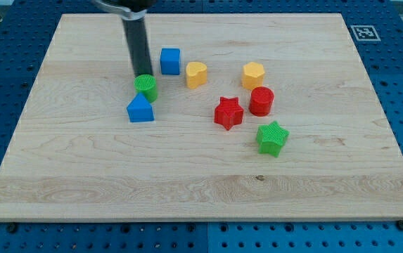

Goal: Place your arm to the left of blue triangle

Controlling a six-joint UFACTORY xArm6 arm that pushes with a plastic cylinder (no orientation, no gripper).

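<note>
The blue triangle block lies left of the board's middle. A green cylinder sits just above it and slightly to its right, nearly touching it. My dark rod comes down from the view's top, and my tip ends just behind the green cylinder's top edge. The tip is above the blue triangle in the view, not to its left. Whether the tip touches the green cylinder cannot be told.
A blue cube is to the right of the rod. A yellow heart, a yellow hexagon, a red cylinder, a red star and a green star lie further right on the wooden board.
</note>
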